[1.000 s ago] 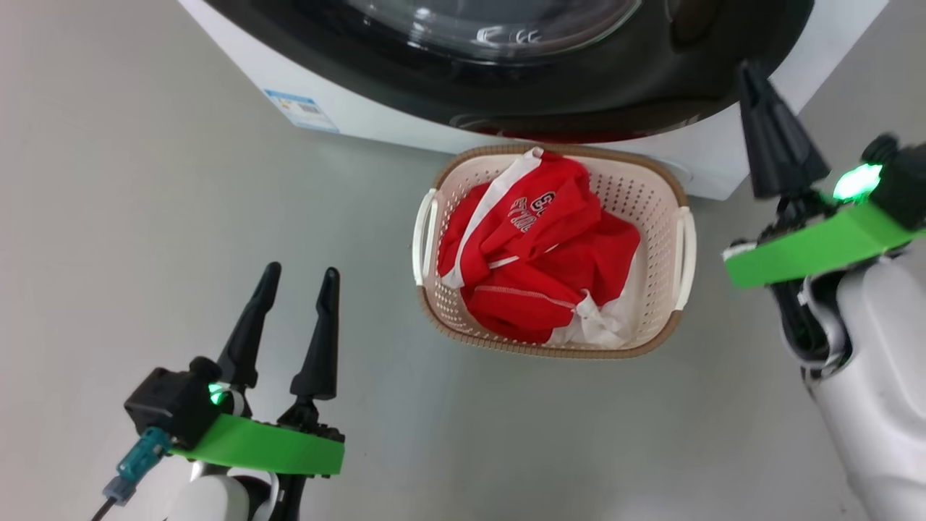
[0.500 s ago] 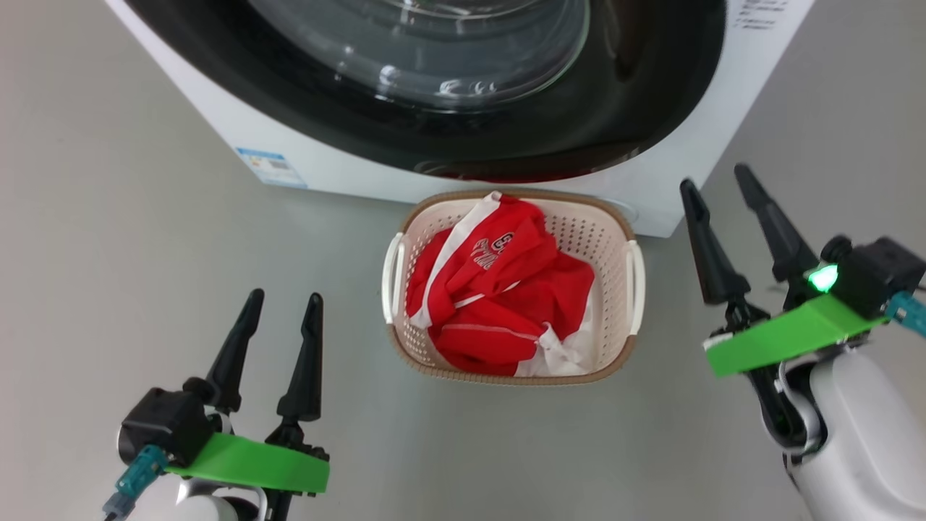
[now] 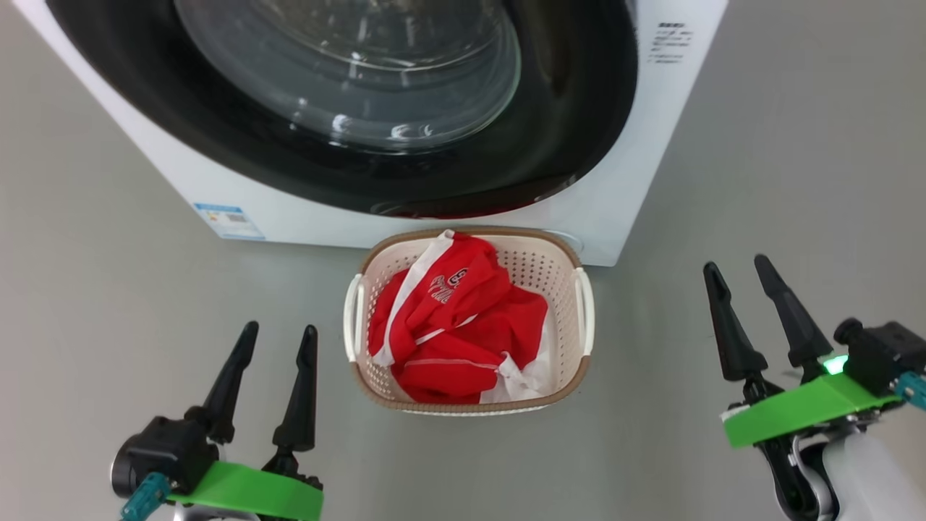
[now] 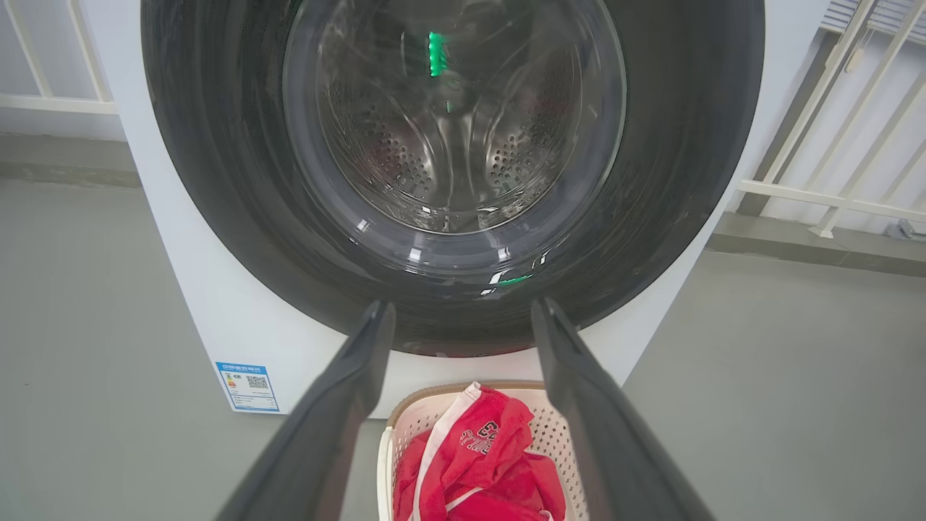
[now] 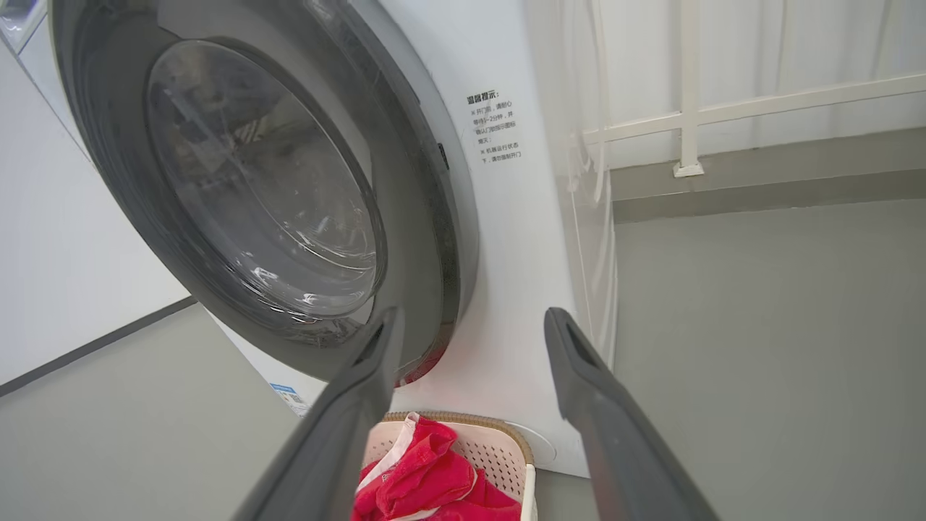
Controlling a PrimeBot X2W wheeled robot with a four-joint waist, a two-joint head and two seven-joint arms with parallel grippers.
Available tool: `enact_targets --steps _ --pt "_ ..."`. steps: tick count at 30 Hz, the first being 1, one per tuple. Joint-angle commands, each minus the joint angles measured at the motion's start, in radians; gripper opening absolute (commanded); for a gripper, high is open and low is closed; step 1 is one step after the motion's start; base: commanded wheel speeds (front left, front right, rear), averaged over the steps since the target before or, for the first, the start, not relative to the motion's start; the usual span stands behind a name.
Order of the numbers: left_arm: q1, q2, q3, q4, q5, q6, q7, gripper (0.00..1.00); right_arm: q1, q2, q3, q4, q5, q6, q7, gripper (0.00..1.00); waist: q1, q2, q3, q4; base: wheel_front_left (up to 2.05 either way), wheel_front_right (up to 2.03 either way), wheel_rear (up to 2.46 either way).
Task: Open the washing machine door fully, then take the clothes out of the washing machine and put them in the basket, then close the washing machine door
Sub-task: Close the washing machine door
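Note:
The washing machine [image 3: 615, 181] stands at the top of the head view, and its door [image 3: 571, 130], black-rimmed with a glass bowl, lies flush against the front. Through the glass the steel drum [image 4: 448, 145] shows. On the floor just in front stands the basket [image 3: 539, 271], and the red clothes [image 3: 448, 325] lie heaped inside it. My left gripper [image 3: 279, 333] hangs open to the basket's lower left. Over on the other side my right gripper [image 3: 736, 266] is open too, well clear of the basket and door. Both hold nothing.
A blue label [image 3: 228, 221] sits on the machine's lower left corner. White railings [image 5: 687, 116] stand to the machine's right, with more railing [image 4: 817, 195] behind. Grey floor [image 3: 796, 145] spreads around the basket on both sides.
My right gripper has opened from shut and drawn back and down from the door's rim. The head camera has shifted, so more of the machine shows. The left gripper stays open.

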Motion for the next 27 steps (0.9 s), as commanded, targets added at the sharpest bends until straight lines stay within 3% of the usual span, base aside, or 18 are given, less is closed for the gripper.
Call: enact_targets --steps 1,27 --pt "0.009 0.015 0.040 -0.024 0.010 -0.005 -0.005 1.00 0.021 0.003 0.009 -0.029 0.007 -0.001 -0.006 1.00 0.0000 -0.0001 -0.024 -0.027 0.00 0.00 0.00" --pt "0.099 0.040 0.052 -0.047 0.018 -0.006 -0.005 1.00 0.184 0.014 -0.068 -0.047 -0.003 -0.001 -0.006 1.00 0.0000 -0.0001 -0.111 -0.131 0.00 0.00 0.00"
